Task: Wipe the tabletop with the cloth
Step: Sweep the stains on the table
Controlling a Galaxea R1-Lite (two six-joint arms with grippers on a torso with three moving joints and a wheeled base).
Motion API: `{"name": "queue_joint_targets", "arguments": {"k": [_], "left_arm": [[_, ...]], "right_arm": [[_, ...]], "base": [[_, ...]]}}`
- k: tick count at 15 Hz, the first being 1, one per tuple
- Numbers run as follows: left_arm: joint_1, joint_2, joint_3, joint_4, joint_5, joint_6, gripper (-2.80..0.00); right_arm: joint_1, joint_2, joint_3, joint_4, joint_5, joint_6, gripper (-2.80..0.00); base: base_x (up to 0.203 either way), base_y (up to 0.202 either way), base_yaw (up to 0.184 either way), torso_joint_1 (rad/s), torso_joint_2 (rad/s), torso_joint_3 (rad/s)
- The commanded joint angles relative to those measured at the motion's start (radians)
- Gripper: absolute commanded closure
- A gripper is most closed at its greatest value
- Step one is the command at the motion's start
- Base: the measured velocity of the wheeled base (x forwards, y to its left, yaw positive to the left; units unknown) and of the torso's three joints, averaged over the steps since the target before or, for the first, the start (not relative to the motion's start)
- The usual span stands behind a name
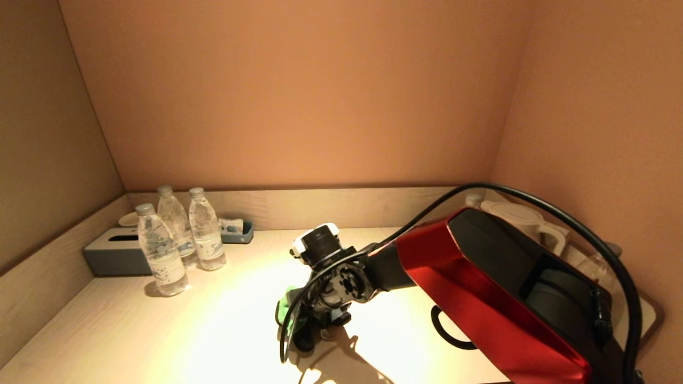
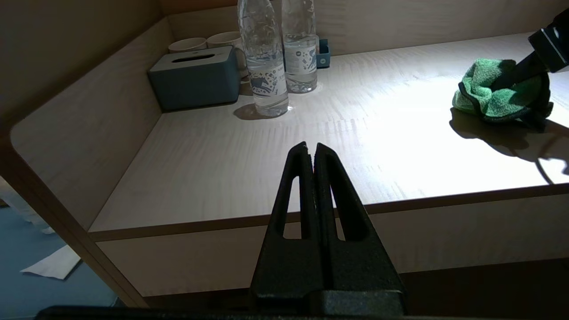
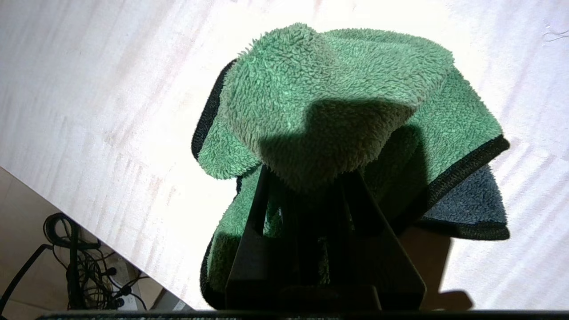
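A green fleece cloth (image 3: 338, 98) with a black hem lies bunched on the pale wooden tabletop (image 1: 160, 330), near the front middle. It also shows in the head view (image 1: 286, 308) and in the left wrist view (image 2: 493, 91). My right gripper (image 3: 311, 178) is shut on the cloth, its fingertips buried in the folds, and presses it on the tabletop. My left gripper (image 2: 311, 146) is shut and empty, parked below and in front of the table's front edge, out of the head view.
Three water bottles (image 1: 176, 240) stand at the back left beside a grey tissue box (image 1: 114, 256) and cups (image 2: 200, 42). A white kettle (image 1: 525, 221) stands at the back right. Walls close in three sides. A black cable loop (image 1: 451, 333) lies under the right arm.
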Motion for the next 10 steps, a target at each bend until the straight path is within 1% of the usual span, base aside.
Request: {"name": "queue_joint_targets", "arguments": {"k": [1, 3, 5, 7, 9, 10], "left_arm": [[0.0, 0.001, 0.0, 0.0, 0.0, 0.001, 0.0], [0.0, 0.001, 0.0, 0.0, 0.0, 0.001, 0.0], [0.0, 0.001, 0.0, 0.0, 0.0, 0.001, 0.0], [0.0, 0.001, 0.0, 0.0, 0.0, 0.001, 0.0], [-0.001, 0.001, 0.002, 0.0, 0.0, 0.001, 0.0], [0.0, 0.001, 0.0, 0.0, 0.0, 0.001, 0.0]], "right_arm": [[-0.036, -0.008, -0.003, 0.0, -0.005, 0.0, 0.0], [-0.067, 0.001, -0.015, 0.004, -0.031, -0.005, 0.0], [-0.12, 0.004, -0.036, 0.05, -0.048, -0.003, 0.0], [-0.173, -0.009, -0.04, 0.068, -0.049, 0.0, 0.0], [-0.193, -0.019, -0.038, 0.08, -0.049, 0.002, 0.0], [-0.223, -0.034, -0.034, 0.11, -0.048, 0.005, 0.0]], "base": [[0.0, 0.0, 0.0, 0.0, 0.0, 0.0], [0.0, 0.0, 0.0, 0.0, 0.0, 0.0], [0.0, 0.0, 0.0, 0.0, 0.0, 0.0], [0.0, 0.0, 0.0, 0.0, 0.0, 0.0], [0.0, 0.0, 0.0, 0.0, 0.0, 0.0], [0.0, 0.0, 0.0, 0.0, 0.0, 0.0]]}}
